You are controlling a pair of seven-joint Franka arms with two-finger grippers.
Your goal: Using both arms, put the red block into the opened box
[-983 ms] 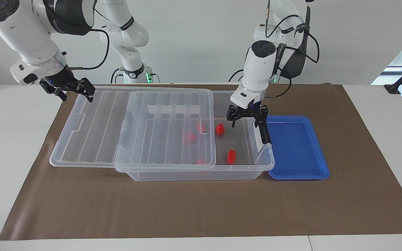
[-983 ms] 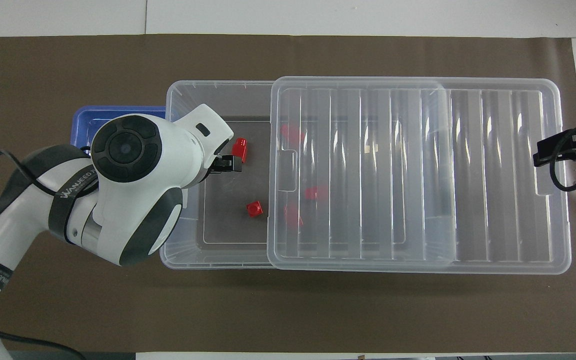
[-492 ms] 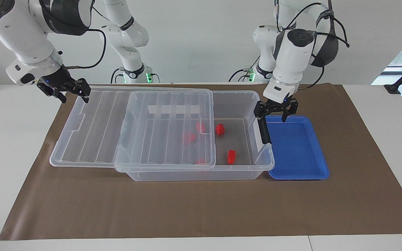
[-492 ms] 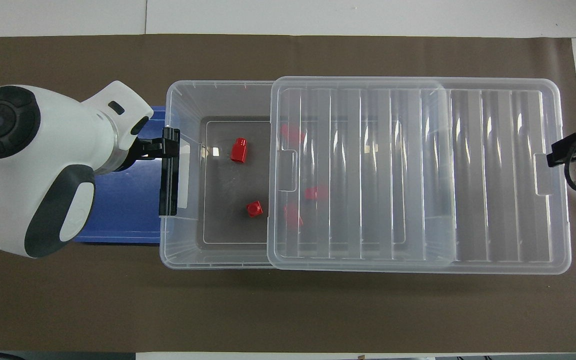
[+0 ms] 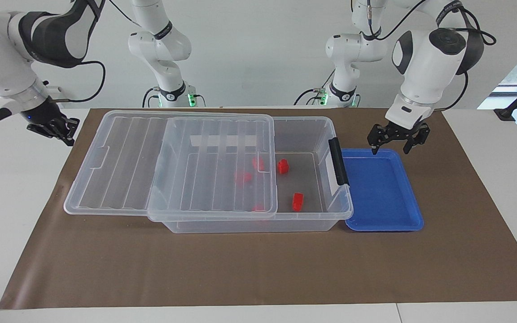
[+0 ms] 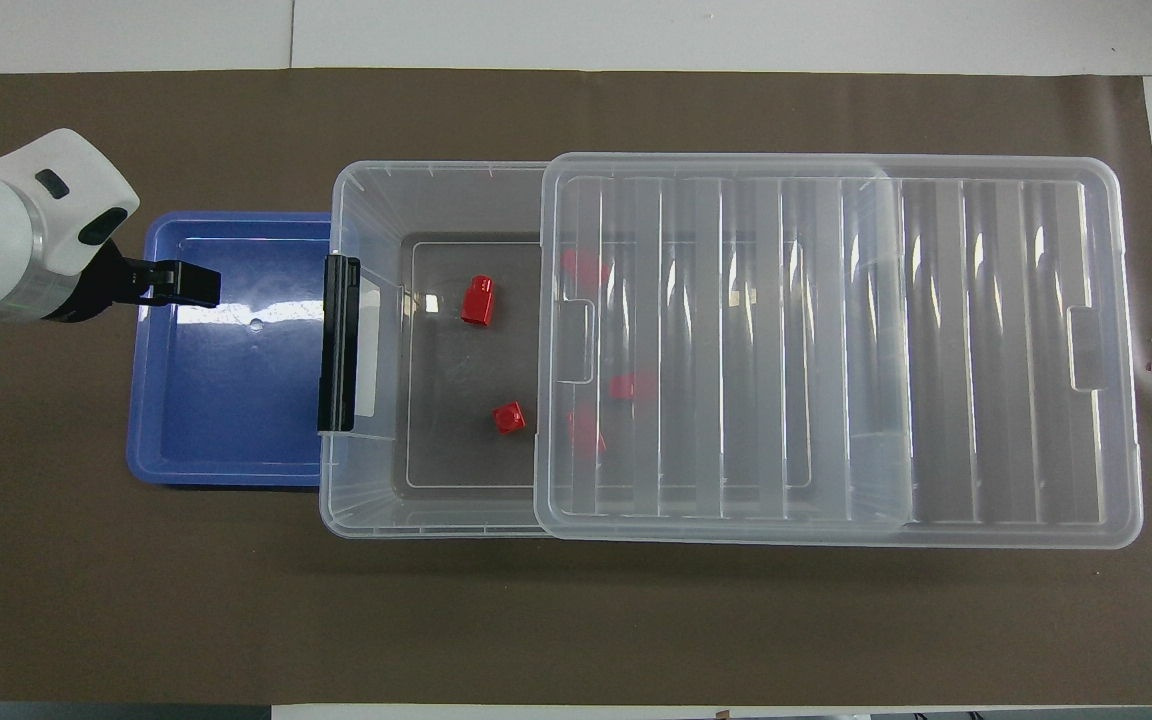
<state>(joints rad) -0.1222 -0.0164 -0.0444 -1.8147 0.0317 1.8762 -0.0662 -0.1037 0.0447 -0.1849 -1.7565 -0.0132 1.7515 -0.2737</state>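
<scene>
The clear box (image 5: 249,225) (image 6: 366,520) sits mid-mat. Its ribbed lid (image 5: 119,166) (image 6: 986,350) is slid toward the right arm's end, leaving the end by the black latch (image 5: 338,161) uncovered. Two red blocks (image 5: 282,166) (image 5: 297,201) lie on the uncovered floor, also visible from overhead (image 6: 478,300) (image 6: 509,417). More red blocks (image 5: 243,176) show blurred under the lid. My left gripper (image 5: 389,150) (image 6: 194,283) hangs open and empty over the blue tray's rim. My right gripper (image 5: 63,132) is shut on nothing, over the mat's edge past the lid.
A shallow blue tray (image 5: 382,193) (image 6: 226,400) with nothing in it stands against the box's latch end. A brown mat (image 5: 258,269) covers the table's middle, with white table (image 5: 16,202) at both ends.
My left gripper has pulled out of the box's uncovered end and now hangs over the blue tray. My right gripper has moved away from the lid's end and shut. The blocks stayed put.
</scene>
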